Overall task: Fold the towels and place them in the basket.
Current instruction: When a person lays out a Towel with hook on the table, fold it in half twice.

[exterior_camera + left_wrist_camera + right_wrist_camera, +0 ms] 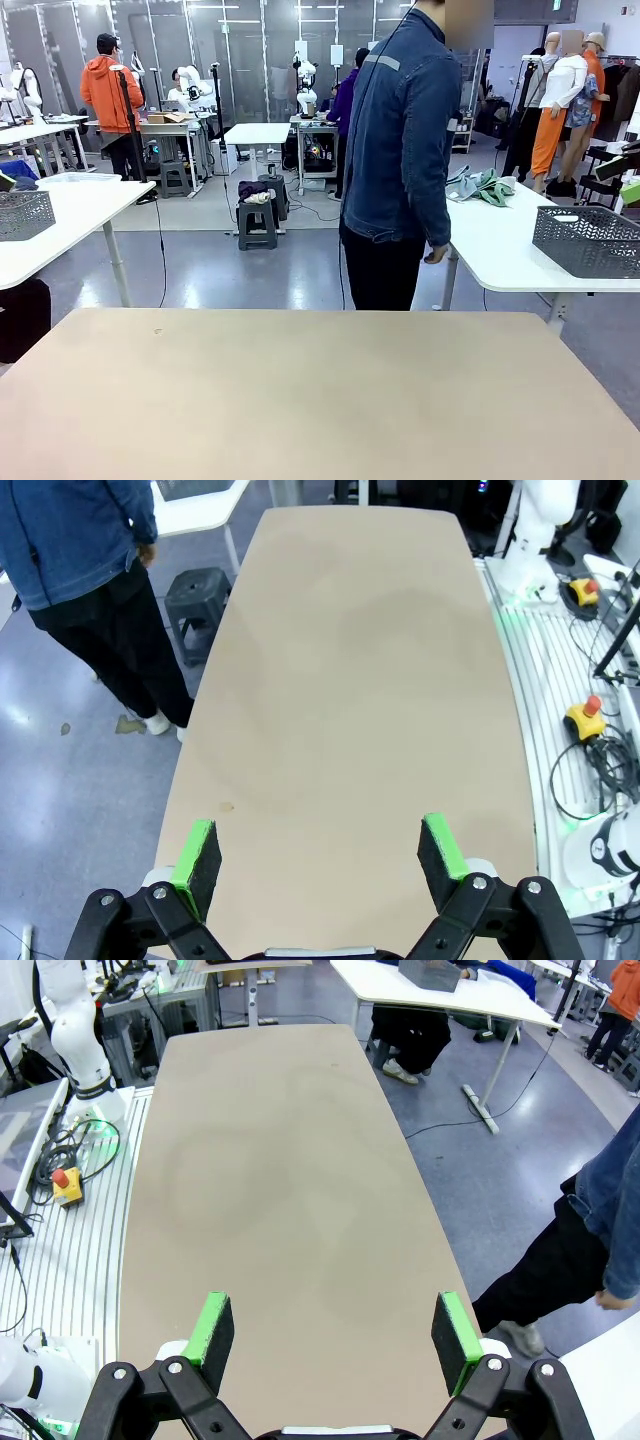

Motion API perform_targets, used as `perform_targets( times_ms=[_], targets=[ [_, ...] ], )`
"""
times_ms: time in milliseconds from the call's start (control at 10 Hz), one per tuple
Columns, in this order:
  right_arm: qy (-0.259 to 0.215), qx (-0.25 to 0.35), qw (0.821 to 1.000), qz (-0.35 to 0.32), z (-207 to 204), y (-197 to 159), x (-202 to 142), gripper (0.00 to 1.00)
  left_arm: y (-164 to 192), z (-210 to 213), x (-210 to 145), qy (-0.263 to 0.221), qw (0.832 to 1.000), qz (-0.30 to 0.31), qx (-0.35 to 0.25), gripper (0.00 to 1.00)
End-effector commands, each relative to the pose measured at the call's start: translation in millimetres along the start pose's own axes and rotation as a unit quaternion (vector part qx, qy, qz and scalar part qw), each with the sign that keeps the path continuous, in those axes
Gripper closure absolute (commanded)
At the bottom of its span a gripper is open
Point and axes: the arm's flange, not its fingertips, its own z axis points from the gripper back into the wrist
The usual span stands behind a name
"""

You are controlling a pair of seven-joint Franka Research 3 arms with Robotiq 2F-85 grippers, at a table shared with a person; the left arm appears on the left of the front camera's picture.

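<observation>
Your left gripper is gaping wide over the tan table, gripping nothing; your right gripper is doing likewise; the towels are lying crumpled, well away from both, on a white table at the front view's right, the basket near them; a person's hand is hanging alongside.

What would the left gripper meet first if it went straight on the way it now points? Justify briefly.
Most likely the table top. The left gripper, jaws open, points down onto it, and the left wrist view shows nothing between them, though depth is hard to judge.
</observation>
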Motion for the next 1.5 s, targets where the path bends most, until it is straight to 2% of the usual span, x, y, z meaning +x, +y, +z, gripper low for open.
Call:
perform_targets(
  times_ms=[0, 1400],
  targets=[
    [0.0, 0.0, 1.0, 0.001, -0.6, 0.0, 0.8, 0.0, 0.7, 5.8, -2.6, -0.017, 1.0, -0.016, -0.01, 0.0],
    [0.0, 0.0, 1.0, 0.001, -0.6, 0.0, 0.8, 0.0, -1.8, 0.9, -2.3, -0.006, 1.0, -0.001, -0.005, 0.0]
  ],
)
